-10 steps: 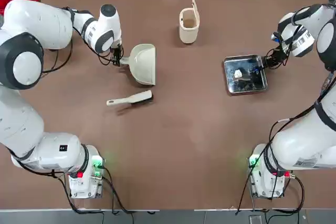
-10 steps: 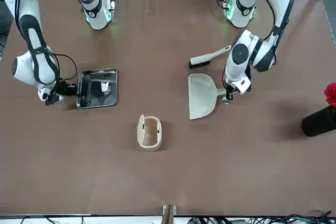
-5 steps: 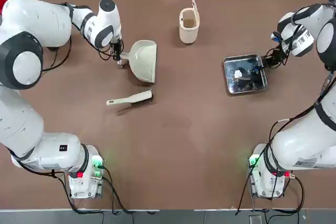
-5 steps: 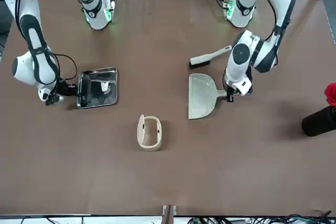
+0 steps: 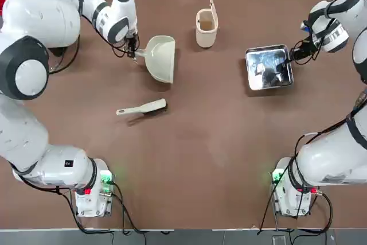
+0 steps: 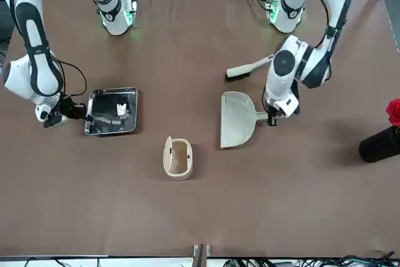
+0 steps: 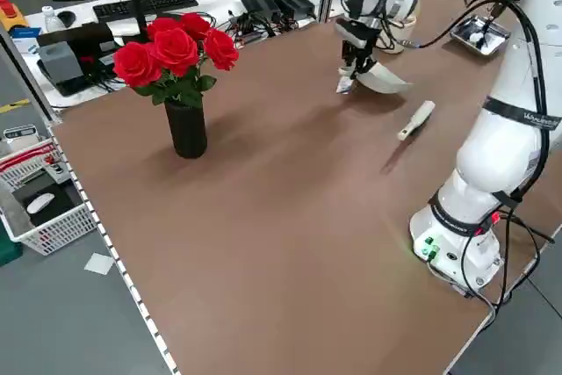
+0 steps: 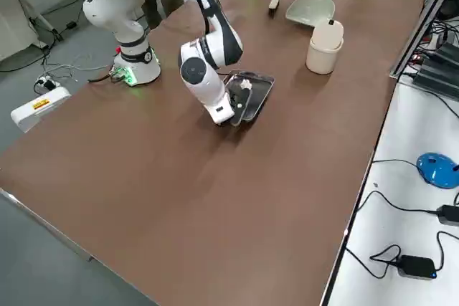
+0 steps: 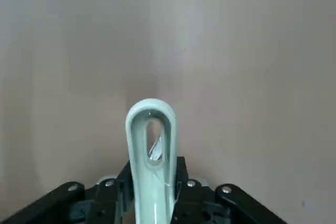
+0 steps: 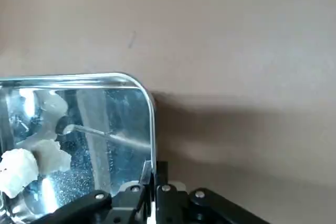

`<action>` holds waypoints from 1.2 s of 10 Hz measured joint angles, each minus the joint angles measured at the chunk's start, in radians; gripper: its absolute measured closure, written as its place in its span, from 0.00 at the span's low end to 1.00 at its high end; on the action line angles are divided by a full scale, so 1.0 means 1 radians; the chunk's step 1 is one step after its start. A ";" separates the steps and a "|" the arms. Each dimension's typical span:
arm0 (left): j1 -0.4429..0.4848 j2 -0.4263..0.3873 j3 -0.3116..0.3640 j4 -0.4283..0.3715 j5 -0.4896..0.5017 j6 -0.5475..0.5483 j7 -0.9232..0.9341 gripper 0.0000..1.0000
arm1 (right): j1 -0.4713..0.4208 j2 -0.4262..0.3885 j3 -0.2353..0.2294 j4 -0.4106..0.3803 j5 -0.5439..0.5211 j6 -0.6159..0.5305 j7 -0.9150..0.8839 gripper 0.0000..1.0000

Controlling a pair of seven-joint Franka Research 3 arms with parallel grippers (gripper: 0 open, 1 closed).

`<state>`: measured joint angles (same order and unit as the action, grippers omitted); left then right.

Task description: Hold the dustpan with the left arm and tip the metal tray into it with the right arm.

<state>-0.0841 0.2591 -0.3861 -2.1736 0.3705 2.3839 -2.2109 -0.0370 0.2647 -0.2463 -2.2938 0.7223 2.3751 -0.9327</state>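
Left gripper: the left gripper [image 5: 133, 53] is clamped on the stubby handle of the cream-white plastic dustpan [image 5: 161, 58], just left of the table's centre; the left wrist view shows the handle pinched between the fingers.
Dustpan: held low over the brown table [image 5: 206, 159], scoop mouth pointing toward the right, just left of the cream cylindrical bin [image 5: 206, 28].
Right gripper: the right gripper [image 5: 297, 55] is closed on the right rim of the shiny square metal tray [image 5: 269, 67].
Tray: far right of the table, well apart from the dustpan, roughly level, white crumpled scraps [image 10: 23, 162] inside.
Done: both grasps look secured.
Left: bring tray and dustpan together, then tip the scraps in; no tipping yet.
Unused: the slim cream hand brush [image 5: 141, 108] lies near of the dustpan.
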 joint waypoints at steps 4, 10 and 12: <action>-0.175 0.039 -0.020 0.144 -0.091 -0.187 -0.081 0.68 | 0.005 -0.105 0.008 0.138 -0.249 -0.256 0.315 0.95; -0.347 0.201 -0.022 0.395 -0.148 -0.200 -0.310 0.68 | 0.017 -0.210 0.218 0.371 -0.520 -0.540 0.801 0.95; -0.382 0.286 -0.021 0.493 -0.148 -0.201 -0.353 0.68 | 0.019 -0.234 0.316 0.411 -0.599 -0.600 0.950 0.95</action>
<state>-0.4663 0.5454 -0.4073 -1.6803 0.2222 2.1828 -2.5635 -0.0177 0.0304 0.0701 -1.8827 0.1233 1.7754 0.0173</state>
